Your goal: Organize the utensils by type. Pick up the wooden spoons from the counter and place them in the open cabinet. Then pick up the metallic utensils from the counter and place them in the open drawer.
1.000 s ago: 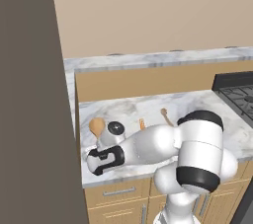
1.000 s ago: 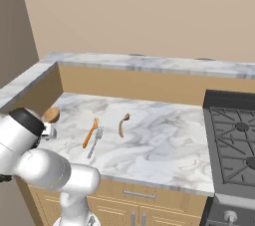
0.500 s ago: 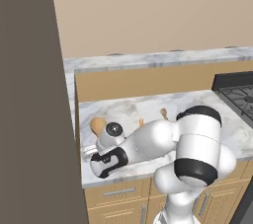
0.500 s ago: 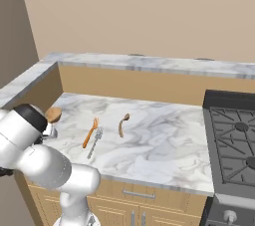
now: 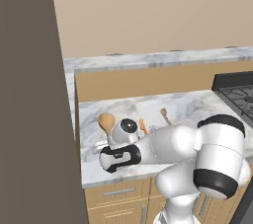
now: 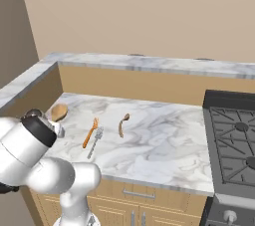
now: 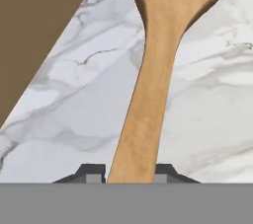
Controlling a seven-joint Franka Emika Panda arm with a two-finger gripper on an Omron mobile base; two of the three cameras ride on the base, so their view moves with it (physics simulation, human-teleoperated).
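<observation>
Large wooden spoon (image 7: 148, 85): found held above the marbled worktop (image 6: 159, 135), its oval bowl (image 5: 105, 120) near the left wall, its handle running back between the finger tips. It was judged the first item due for the open cabinet.

Hand (image 7: 129, 173): raised above the worktop at the handle end, with both dark tips seen hard against the sides of the handle, so it was taken as pinching the spoon. A lift was evident; the spoon was held above the stone.

Shorter curved spoon (image 6: 122, 124): left loose on the worktop, well apart from the hand.

Silver-grey fork-like utensil (image 6: 95, 140): lying just beside a slim orange-handled piece (image 6: 90, 132), untouched, and judged reserved for the drawer once the wooden items were stowed.
</observation>
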